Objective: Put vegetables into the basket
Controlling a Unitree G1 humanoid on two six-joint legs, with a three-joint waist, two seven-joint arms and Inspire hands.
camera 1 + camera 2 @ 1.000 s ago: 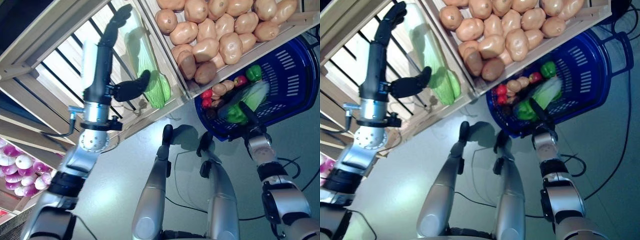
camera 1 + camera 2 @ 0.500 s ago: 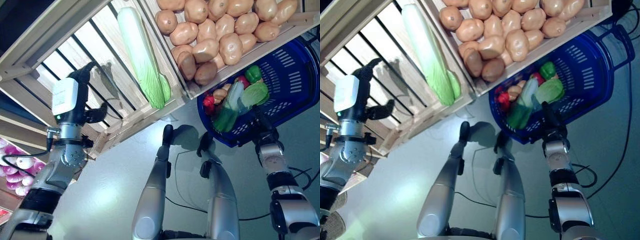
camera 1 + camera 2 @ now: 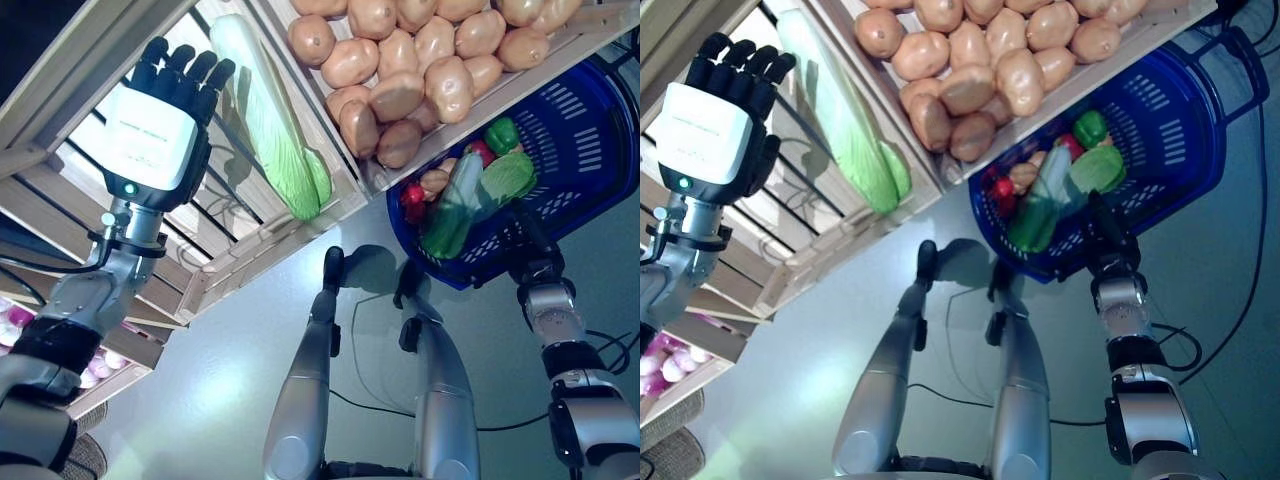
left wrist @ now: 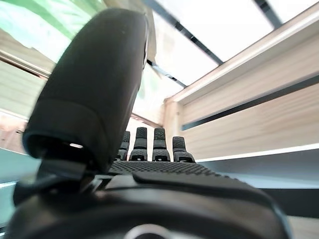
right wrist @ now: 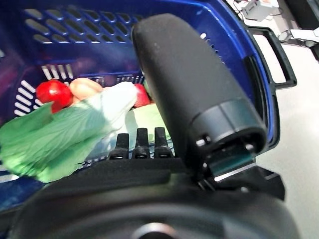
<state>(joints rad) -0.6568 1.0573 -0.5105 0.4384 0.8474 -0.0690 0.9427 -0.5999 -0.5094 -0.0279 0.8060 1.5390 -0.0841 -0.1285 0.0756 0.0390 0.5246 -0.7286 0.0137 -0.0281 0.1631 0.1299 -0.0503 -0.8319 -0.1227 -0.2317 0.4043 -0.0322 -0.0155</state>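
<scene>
At the upper left of the frame, the left hand (image 3: 155, 135) is held open beside the cabbage (image 3: 265, 115) in the crate (image 3: 215, 275). The basket (image 3: 590, 150) of vegetables (image 3: 465, 195) is under the open right hand (image 3: 528, 262) at right.

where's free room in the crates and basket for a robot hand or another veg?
Free: the slatted wooden crate beside the long pale-green cabbage, where the left robot hand hovers empty; also the far half of the blue plastic basket. Crowded: the potato crate, heaped full, and the basket's near end, piled with greens by the right robot hand.
</scene>
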